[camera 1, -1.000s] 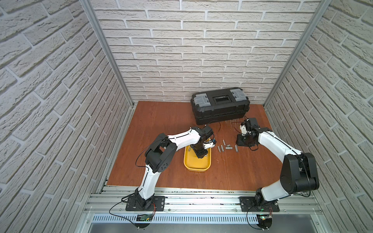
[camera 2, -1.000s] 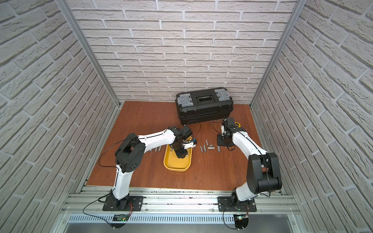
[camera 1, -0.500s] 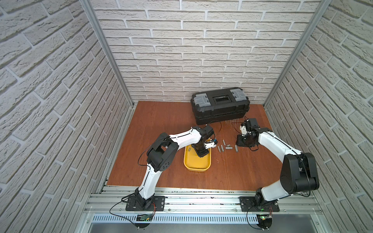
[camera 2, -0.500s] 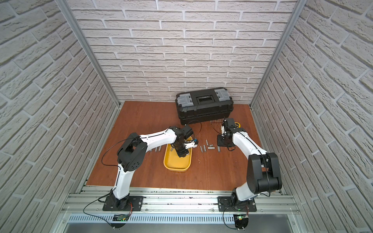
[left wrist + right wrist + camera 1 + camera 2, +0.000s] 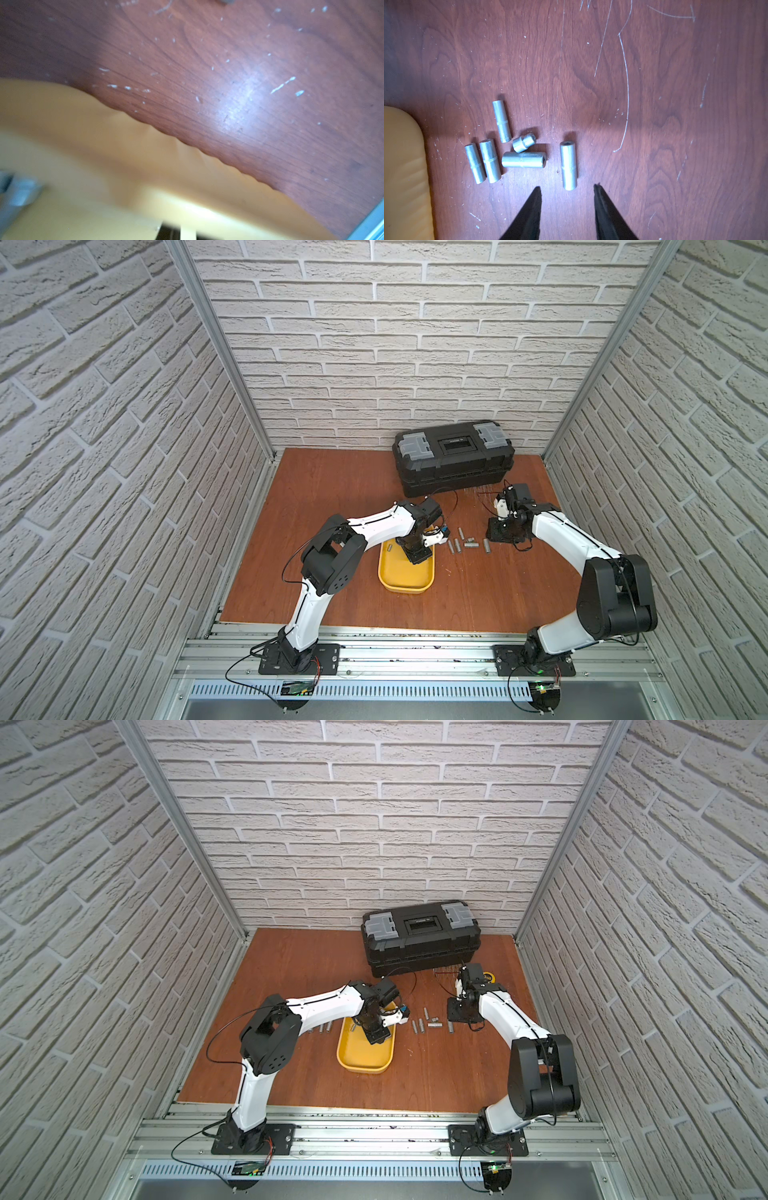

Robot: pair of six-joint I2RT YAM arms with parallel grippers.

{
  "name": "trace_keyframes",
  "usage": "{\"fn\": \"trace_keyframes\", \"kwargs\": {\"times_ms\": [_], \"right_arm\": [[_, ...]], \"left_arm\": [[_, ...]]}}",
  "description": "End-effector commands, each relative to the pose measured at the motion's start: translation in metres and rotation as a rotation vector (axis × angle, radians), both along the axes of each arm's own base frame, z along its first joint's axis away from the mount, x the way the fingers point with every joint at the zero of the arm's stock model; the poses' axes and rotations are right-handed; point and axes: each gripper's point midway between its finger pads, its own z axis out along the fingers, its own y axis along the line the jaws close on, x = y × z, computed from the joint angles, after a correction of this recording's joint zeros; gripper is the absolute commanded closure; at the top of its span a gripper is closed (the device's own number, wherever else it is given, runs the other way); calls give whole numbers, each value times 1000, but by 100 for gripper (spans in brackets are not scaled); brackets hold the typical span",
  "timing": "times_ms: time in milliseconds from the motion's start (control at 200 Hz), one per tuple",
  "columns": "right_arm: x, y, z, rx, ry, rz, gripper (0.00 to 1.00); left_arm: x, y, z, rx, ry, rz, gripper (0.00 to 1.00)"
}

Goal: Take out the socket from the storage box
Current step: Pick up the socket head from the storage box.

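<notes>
On the tabletop [image 5: 332,497], the yellow storage box [image 5: 407,583] sits nearer the left arm. The left tool [image 5: 419,559], pressed together, reaches into the box's far end; any catch is hidden. A socket [image 5: 390,548] lies inside just to its left, its long axis seemingly along the box.

On the scratched brown wooden table [image 5: 332,497] I see the yellow storage box [image 5: 405,577], the black toolbox [image 5: 453,466] by the back wall, and loose sockets [image 5: 523,159] on both sides of the box.
</notes>
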Motion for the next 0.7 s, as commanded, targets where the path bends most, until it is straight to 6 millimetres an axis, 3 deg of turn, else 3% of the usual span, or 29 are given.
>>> {"fn": "trace_keyframes", "kwargs": {"times_ms": [0, 195, 365, 550, 695], "right_arm": [[-3, -3, 3, 3, -9, -8, 57], [-3, -3, 4, 6, -10, -8, 57], [-2, -1, 5, 13, -15, -8, 57], [-3, 0, 4, 22, -11, -4, 57], [-3, 2, 4, 28, -12, -1, 57]], "left_arm": [[6, -11, 39, -86, -71, 3, 93], [12, -8, 62, -137, -132, 45, 94], [26, 10, 77, -174, -183, 150, 94], [50, 51, 87, -200, -220, 336, 94], [70, 102, 91, -184, -248, 535, 94]]}}
